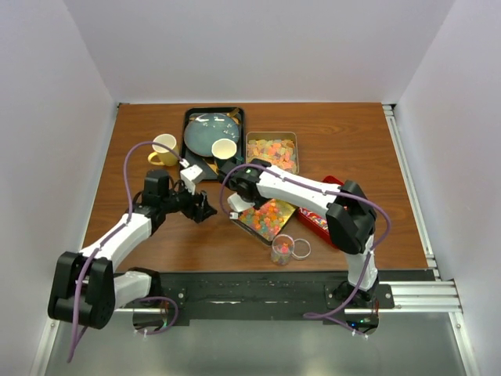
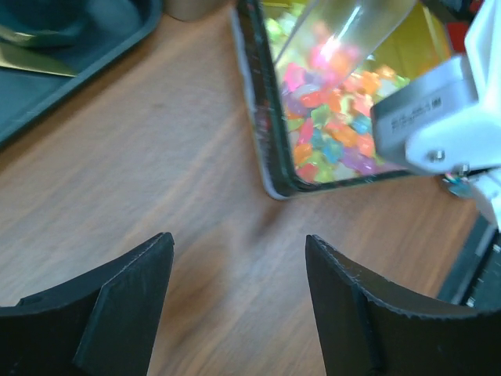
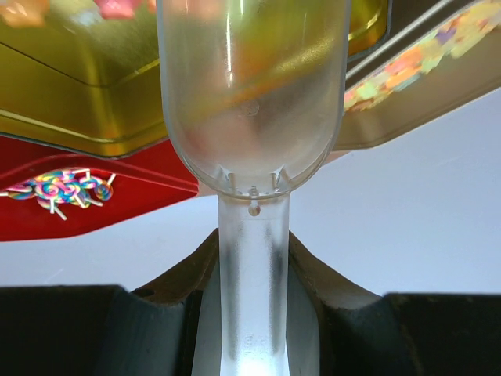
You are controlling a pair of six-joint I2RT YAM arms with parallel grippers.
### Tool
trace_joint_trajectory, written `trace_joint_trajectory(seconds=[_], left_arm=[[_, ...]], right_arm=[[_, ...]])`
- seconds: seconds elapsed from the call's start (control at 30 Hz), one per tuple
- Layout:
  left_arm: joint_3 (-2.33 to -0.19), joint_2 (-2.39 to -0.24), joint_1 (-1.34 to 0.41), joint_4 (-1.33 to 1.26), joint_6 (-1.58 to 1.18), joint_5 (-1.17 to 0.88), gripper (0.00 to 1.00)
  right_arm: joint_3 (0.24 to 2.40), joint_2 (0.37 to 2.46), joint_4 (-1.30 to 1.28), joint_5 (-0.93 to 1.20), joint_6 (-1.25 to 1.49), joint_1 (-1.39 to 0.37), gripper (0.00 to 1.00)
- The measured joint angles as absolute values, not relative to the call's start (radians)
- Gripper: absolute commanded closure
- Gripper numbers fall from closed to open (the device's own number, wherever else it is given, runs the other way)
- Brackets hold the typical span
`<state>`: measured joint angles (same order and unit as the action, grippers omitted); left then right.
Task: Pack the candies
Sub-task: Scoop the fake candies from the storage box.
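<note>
Candies [image 2: 329, 133] just beyond left claw [image 2: 239, 254]

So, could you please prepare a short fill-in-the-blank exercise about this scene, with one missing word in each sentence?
1. The right tool holds the clear scoop by its ____.
2. The left tool is ____, with nothing between its fingers, above the wooden table.
3. The lollipops lie in the ____ tin.
4. The plate lies on the ____ tray.

Missing words: handle; open; red; black.
</note>
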<state>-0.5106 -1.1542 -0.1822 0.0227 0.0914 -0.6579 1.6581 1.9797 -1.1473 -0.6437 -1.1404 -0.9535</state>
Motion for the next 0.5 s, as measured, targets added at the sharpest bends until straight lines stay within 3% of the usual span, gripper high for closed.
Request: trace_joint_trajectory(seconds=[0.17, 0.5], left_arm=[[-0.508, -1.199, -0.201, 0.004, 0.09, -0.731, 0.27], [-0.518, -1.23, -0.242, -0.007, 0.226, -0.786, 0.27]], right_arm=[[1.658, 1.976, -1.156, -0.63, -1.141, -0.949, 1.0], [1.683, 1.91, -1.224, -0.609, -1.171, -0.77, 1.0]])
